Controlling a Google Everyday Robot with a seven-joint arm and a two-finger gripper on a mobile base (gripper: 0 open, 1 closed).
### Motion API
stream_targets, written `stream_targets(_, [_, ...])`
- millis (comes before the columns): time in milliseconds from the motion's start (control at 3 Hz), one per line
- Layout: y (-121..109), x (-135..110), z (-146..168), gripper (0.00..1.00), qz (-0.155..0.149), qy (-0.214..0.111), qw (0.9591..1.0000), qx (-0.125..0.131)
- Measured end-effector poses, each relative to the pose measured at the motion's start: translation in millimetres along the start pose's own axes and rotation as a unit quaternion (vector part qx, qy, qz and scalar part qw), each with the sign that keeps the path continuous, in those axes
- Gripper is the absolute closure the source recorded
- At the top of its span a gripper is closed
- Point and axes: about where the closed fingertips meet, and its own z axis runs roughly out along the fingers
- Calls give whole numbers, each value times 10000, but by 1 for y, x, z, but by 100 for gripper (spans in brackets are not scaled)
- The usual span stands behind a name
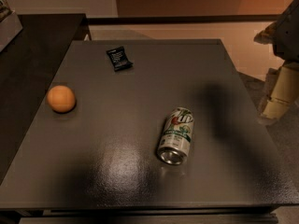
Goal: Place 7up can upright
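Note:
The 7up can lies on its side on the grey table, right of the middle and towards the front. Its shiny metal end faces the front edge and its red-green logo faces up. My gripper hangs at the right edge of the camera view, beyond the table's right side. It is well apart from the can and holds nothing that I can see.
An orange ball rests near the table's left edge. A small black packet lies at the back left. A darker table adjoins on the left. Floor and a wall lie behind and to the right.

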Motion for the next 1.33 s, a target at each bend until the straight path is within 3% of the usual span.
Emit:
stream_targets(667, [0, -6, 2, 0, -153, -50, 9999, 2])
stream_targets(1000, [2, -21, 10, 0, -715, -178, 9972, -83])
stream_targets(1333, [7, -46, 28, 0, -1686, -382, 9845, -298])
